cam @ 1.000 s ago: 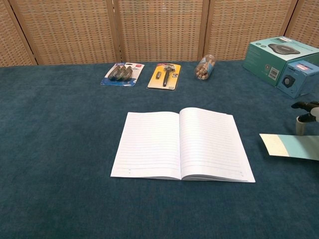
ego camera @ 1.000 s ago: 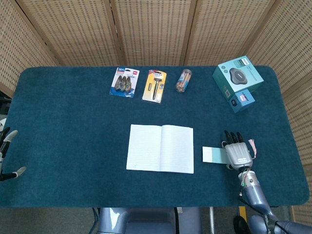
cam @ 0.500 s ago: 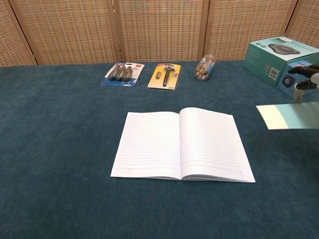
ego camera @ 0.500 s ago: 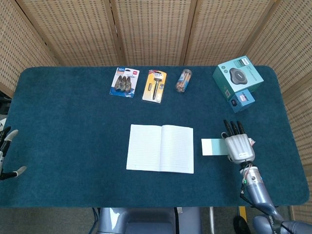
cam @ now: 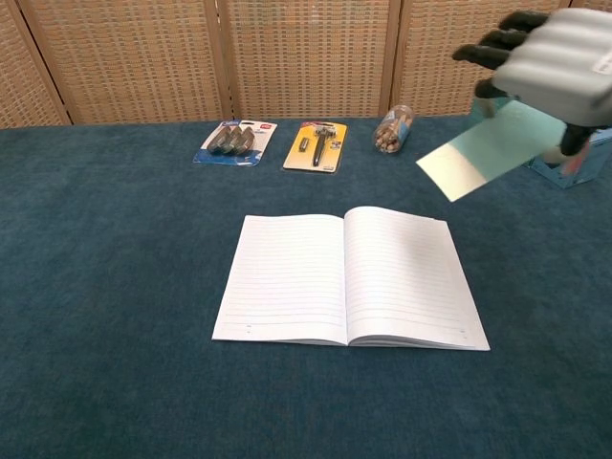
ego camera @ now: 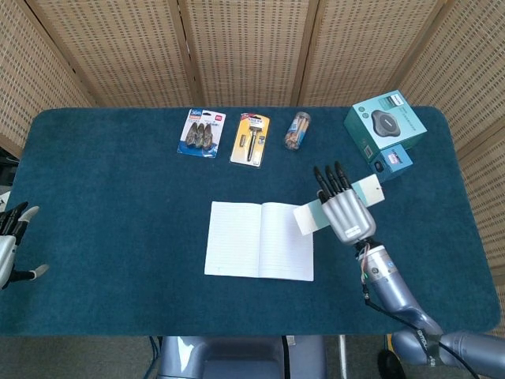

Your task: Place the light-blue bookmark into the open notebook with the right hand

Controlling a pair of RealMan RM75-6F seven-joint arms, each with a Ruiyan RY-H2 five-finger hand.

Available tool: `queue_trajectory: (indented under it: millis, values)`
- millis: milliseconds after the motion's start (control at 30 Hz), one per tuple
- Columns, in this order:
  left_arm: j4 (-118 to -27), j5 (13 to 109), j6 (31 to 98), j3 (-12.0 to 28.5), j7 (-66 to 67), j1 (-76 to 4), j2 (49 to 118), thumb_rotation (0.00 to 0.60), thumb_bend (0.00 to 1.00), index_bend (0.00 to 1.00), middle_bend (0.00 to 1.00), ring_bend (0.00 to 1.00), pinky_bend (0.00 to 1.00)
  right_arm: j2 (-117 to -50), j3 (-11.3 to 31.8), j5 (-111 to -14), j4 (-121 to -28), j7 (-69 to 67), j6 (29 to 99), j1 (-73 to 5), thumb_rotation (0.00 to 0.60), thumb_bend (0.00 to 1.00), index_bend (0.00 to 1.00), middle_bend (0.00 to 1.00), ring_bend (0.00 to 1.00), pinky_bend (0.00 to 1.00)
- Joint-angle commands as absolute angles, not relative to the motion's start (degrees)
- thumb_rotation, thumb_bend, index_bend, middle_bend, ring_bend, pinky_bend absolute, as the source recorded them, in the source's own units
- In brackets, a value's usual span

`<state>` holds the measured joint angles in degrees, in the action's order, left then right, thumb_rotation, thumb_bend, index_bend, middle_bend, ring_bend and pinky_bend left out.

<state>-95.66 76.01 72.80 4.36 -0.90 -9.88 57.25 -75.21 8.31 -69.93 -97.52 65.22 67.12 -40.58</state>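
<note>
The open notebook (ego camera: 259,241) (cam: 349,278) lies flat at the table's middle, blank lined pages up. My right hand (ego camera: 344,209) (cam: 555,59) holds the light-blue bookmark (ego camera: 309,215) (cam: 488,148) in the air. It hangs just right of and above the notebook's right page. The bookmark tilts, its white end pointing down-left toward the notebook. My left hand (ego camera: 14,245) hangs in the air at the table's far left edge, fingers apart, holding nothing.
Along the far edge lie a clip pack (ego camera: 201,133), a yellow razor pack (ego camera: 250,139) and a clear tube (ego camera: 297,130). A teal box (ego camera: 384,124) with a small blue box (ego camera: 392,161) stands at the back right, close behind my right hand.
My right hand has lifted the bookmark off the table and carried it left and up, toward the notebook's right edge. The left hand shifted only slightly.
</note>
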Motion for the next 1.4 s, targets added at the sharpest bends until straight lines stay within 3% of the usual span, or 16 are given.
queue_trajectory:
  millis: [33, 433, 700, 800, 1133, 1400]
  values:
    - [-95.18, 74.47, 71.25, 4.87, -1.25, -10.67, 57.15, 0.6, 0.0, 0.0, 0.0, 0.0, 0.0, -76.42, 10.08, -69.82, -98.81, 69.54, 63.29, -45.01, 0.6, 0.21, 0.67, 0.0, 0.0, 0.0]
    - [-94.28, 72.26, 70.43, 5.27, -2.63, -10.68, 56.86, 0.6, 0.0, 0.0, 0.0, 0.0, 0.0, -82.08, 9.96, -72.08, -95.3, 72.23, 52.3, -55.64, 0.6, 0.21, 0.67, 0.02, 0.0, 0.05]
    - [-95.07, 73.04, 73.41, 5.16, -2.22, -9.41, 56.89, 0.6, 0.0, 0.0, 0.0, 0.0, 0.0, -84.96, 8.39, -76.16, -88.22, 65.93, 43.37, -61.86, 0.6, 0.22, 0.67, 0.03, 0.0, 0.07]
    - [-95.14, 73.66, 73.76, 4.98, -2.56, -9.23, 56.79, 0.6, 0.0, 0.0, 0.0, 0.0, 0.0, -85.23, 6.91, -82.14, -84.98, 61.42, 40.94, -64.43, 0.6, 0.23, 0.67, 0.03, 0.0, 0.09]
    - [-94.92, 73.83, 73.17, 4.91, -3.52, -9.4, 56.53, 0.6, 0.0, 0.0, 0.0, 0.0, 0.0, -87.47, 1.28, -99.52, -76.01, 47.45, 43.93, -68.73, 0.6, 0.23, 0.67, 0.03, 0.0, 0.14]
    - [-94.79, 73.74, 72.85, 4.89, -3.7, -9.51, 56.48, 0.6, 0.0, 0.0, 0.0, 0.0, 0.0, -88.4, -1.42, -105.22, -71.65, 42.28, 44.9, -70.71, 0.6, 0.23, 0.67, 0.03, 0.0, 0.16]
